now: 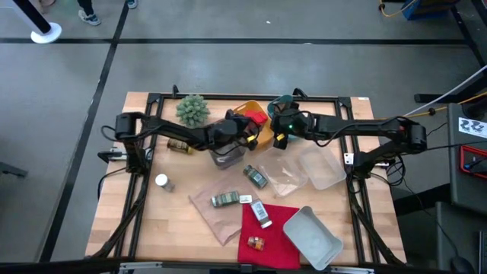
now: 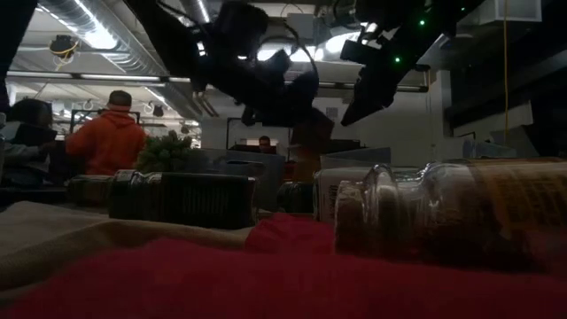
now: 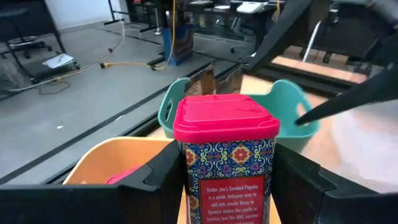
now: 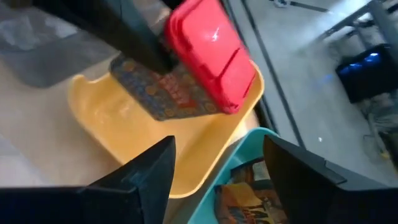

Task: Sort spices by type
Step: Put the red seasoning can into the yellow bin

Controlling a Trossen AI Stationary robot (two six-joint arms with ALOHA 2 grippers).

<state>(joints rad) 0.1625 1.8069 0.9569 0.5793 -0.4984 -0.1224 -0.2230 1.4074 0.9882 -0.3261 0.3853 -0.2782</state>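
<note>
Tin (image 3: 225, 158) with a pink-red lid, boxy shape, sides printed in a blue, red and yellow tile pattern, red label panel reading smoked paprika, white text under it. Left gripper (image 3: 227, 186) pinches it upright between both fingers (image 3: 158, 180), above the yellow tray (image 1: 264, 131) at the far middle of the table (image 1: 152, 221). Right wrist view shows the same tin's lid (image 4: 208, 53) and patterned side over the yellow tray's bare floor, dark finger against it. Something pink-red lies low inside the yellow tray, cannot tell what.

Right gripper (image 4: 214, 171) hangs just right of the tin with fingers spread, nothing between them, over the edge where the yellow tray meets the teal tray (image 3: 286, 102). Brown packets stand in the teal tray (image 4: 249, 196).

Other spices on the table: brown jar (image 1: 179, 145) lying far left, white-capped jar (image 1: 162, 181) left, dark green jar (image 1: 225, 199) lying on brown paper (image 1: 221, 217), another jar (image 1: 256, 176) mid table, white-labelled jar (image 1: 261, 213) and small orange-brown jar (image 1: 256, 243) on the red cloth (image 1: 274, 228) at the near edge.

Spiky green plant (image 1: 192, 109) far left. Clear tray (image 1: 323, 167) right, grey tray (image 1: 312, 236) near right.
</note>
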